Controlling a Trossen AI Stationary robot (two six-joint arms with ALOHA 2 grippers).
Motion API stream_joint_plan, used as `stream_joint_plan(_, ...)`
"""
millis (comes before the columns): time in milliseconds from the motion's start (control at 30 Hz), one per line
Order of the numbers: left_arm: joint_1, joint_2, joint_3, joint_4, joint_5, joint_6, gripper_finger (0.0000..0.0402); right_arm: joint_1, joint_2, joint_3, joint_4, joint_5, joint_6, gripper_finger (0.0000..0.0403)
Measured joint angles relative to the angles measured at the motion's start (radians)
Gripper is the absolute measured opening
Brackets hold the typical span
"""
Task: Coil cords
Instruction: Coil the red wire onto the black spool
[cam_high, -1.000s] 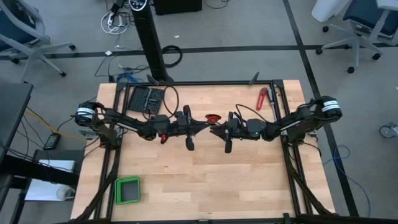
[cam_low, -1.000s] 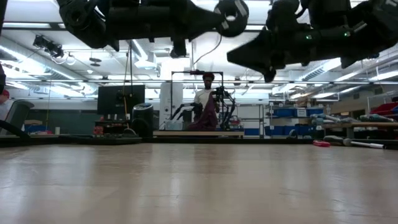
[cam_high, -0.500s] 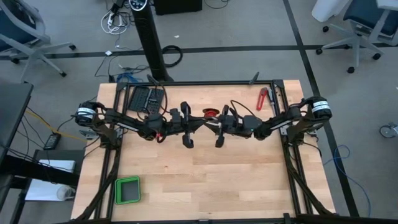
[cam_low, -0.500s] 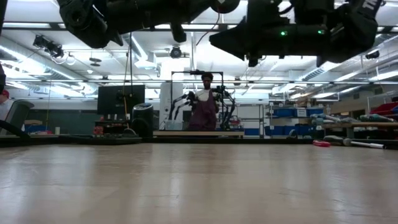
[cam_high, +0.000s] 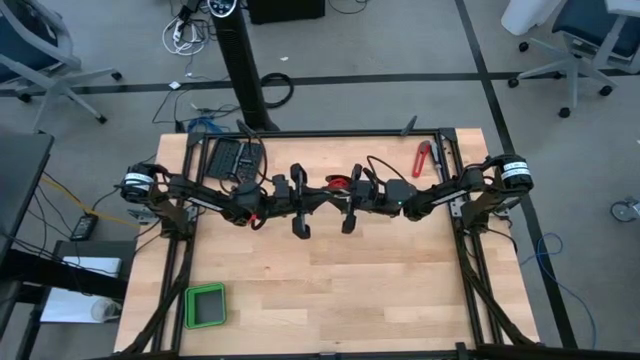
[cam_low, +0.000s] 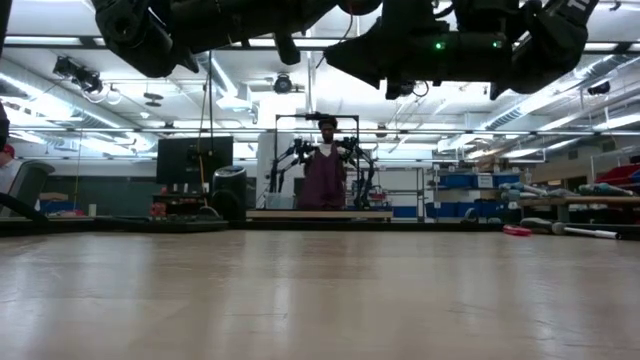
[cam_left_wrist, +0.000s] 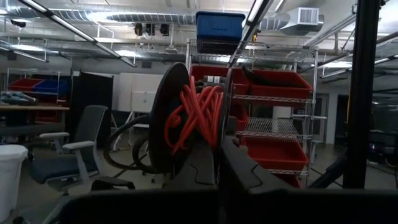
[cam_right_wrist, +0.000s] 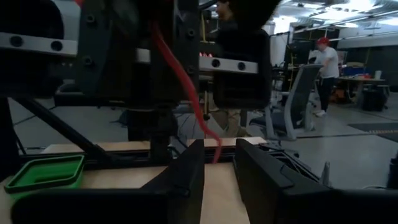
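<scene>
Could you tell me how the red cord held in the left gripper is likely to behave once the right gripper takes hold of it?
The red cord sits in bunched loops in the shut left gripper, so it is probably floppy. A loose strand hangs curved ahead of the right gripper, so it may sway or slip. It looks thin, likely very light.

Light wooden table (cam_high: 330, 290): centre of the high view. Flat green tray (cam_high: 204, 305): lower left of the tabletop, near the edge. Black keyboard-like panel (cam_high: 236, 157): upper left of the tabletop. Red-handled hand tool (cam_high: 422, 158): upper right, beside the frame rail. Thin red cord bundle (cam_high: 340, 183): upper centre, above the table, between left gripper (cam_high: 318, 196) and right gripper (cam_high: 343, 198).
</scene>
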Motion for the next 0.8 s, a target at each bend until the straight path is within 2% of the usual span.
stream_joint_plan(200, 0.000, 0.000, 0.000, -0.002, 0.004, 0.000, 0.0001, -0.001, 0.000, 0.012, -0.012, -0.003, -0.006, 0.0084)
stream_joint_plan(400, 0.000, 0.000, 0.000, -0.004, 0.008, 0.002, 0.0001, -0.001, 0.000, 0.012, -0.012, -0.003, -0.006, 0.0009)
stream_joint_plan(667, 0.000, 0.000, -0.001, -0.028, 0.026, -0.005, 0.0001, 0.000, -0.020, -0.021, -0.067, 0.004, 0.030, 0.0002)
stream_joint_plan(800, 0.001, 0.000, -0.002, -0.123, 0.029, -0.030, 0.0001, 0.012, -0.085, -0.082, -0.123, 0.007, 0.061, 0.0001)
